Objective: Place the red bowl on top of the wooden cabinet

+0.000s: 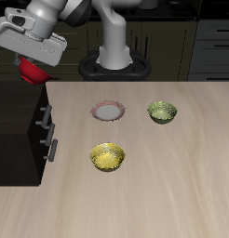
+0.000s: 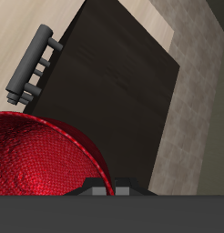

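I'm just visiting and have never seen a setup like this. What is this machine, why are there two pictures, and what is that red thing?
These are simulator renders of a robot arm with two fingers for grasping. One camera looks at the table from the front and above; the other sits at the wrist, looking down. The fingers hold the red bowl above the wooden cabinet, not yet set down. On the table lie a small plate, an olive-green bowl and a yellow bowl.
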